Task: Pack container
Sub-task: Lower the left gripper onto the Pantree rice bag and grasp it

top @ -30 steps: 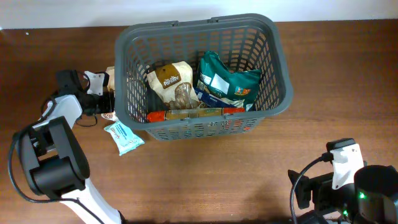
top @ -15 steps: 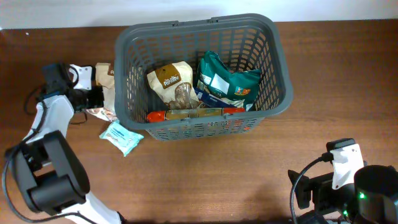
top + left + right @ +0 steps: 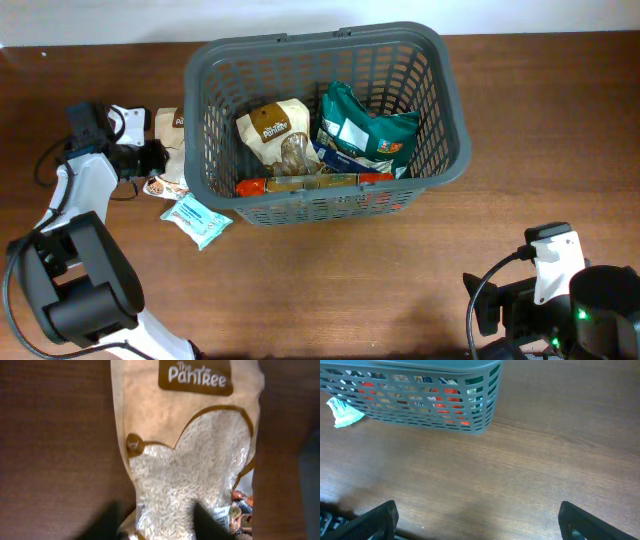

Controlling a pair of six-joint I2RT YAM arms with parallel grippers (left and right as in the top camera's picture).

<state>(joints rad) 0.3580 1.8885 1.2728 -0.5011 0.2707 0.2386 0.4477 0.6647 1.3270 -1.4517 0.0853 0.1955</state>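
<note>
The container, a big dark grey lattice basket, stands at the table's back middle and shows in the right wrist view too. It holds a brown Pantree bag, a green bag and a red packet. Left of it lies a Pantree rice bag. My left gripper sits at that bag's near end. In the left wrist view the rice bag fills the frame, and the left gripper is open, its fingers either side of the bag's end. My right gripper is open over bare wood.
A light blue packet lies on the table in front of the basket's left corner, also seen as the blue packet from the right wrist. A small colourful packet rests beside the rice bag. The right arm is at the front right.
The left gripper pulled the rice bag leftward away from the basket's side, then its jaws parted. The blue packet shifted slightly. The right arm has not moved.
</note>
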